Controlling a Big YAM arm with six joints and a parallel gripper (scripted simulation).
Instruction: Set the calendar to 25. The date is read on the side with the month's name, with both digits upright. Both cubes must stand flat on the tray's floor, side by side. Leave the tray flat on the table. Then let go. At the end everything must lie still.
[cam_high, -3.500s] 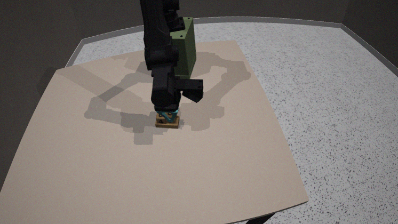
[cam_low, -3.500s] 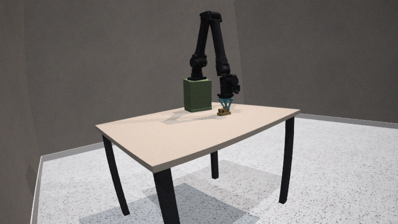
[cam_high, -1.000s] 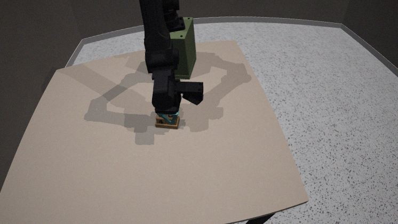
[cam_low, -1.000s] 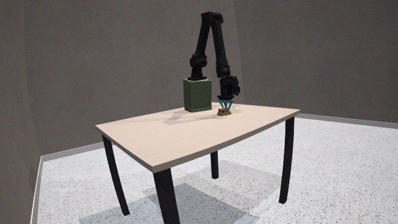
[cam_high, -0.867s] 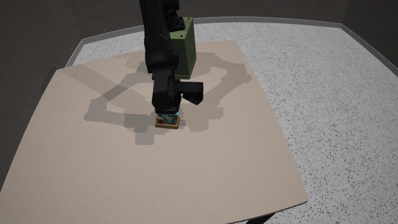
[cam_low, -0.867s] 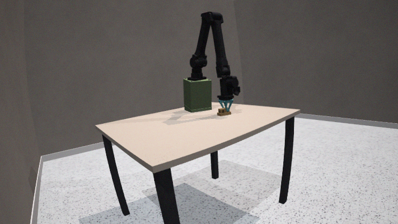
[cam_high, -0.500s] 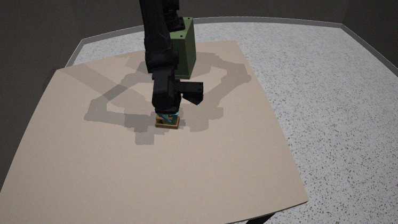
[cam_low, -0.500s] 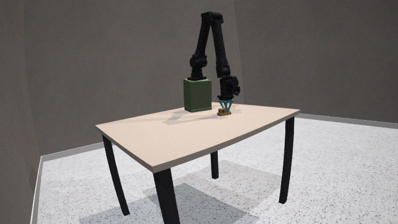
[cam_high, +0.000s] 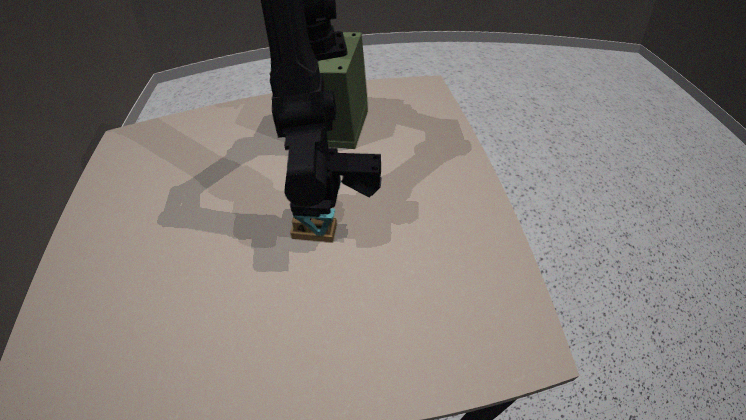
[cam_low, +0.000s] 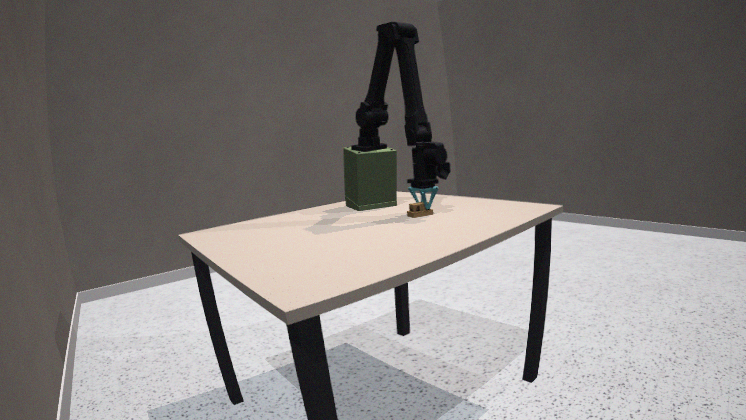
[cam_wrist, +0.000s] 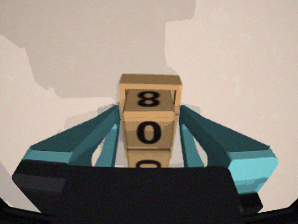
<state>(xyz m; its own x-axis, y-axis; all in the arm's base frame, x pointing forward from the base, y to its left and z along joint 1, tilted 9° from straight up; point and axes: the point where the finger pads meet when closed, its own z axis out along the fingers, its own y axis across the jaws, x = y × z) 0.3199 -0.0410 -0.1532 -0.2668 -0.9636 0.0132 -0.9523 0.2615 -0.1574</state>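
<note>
Arm (cam_high: 294, 67) (cam_low: 410, 83) folded at a high elbow, wrist pointing straight down. Teal-fingered parallel gripper (cam_high: 319, 232) (cam_low: 427, 207) (cam_wrist: 149, 112) partly open around number cubes (cam_wrist: 149, 132), gripping nothing. Wooden calendar tray (cam_high: 312, 237) (cam_low: 419, 213) (cam_wrist: 151, 79) on the tabletop (cam_high: 313, 323) (cam_low: 360, 250), at four o'clock from the green pedestal (cam_high: 356, 99) (cam_low: 370, 180) in the exterior view.

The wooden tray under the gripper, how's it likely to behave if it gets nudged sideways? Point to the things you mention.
The tray (cam_high: 312, 237) (cam_low: 420, 213) (cam_wrist: 151, 80) looks like wood, so it should stay stiff rather than flex. Sitting low on the table (cam_high: 334, 323) (cam_low: 365, 245), it would probably slide before tipping. The blocks inside rise above its rim, so a sharp push might rock them.
</note>
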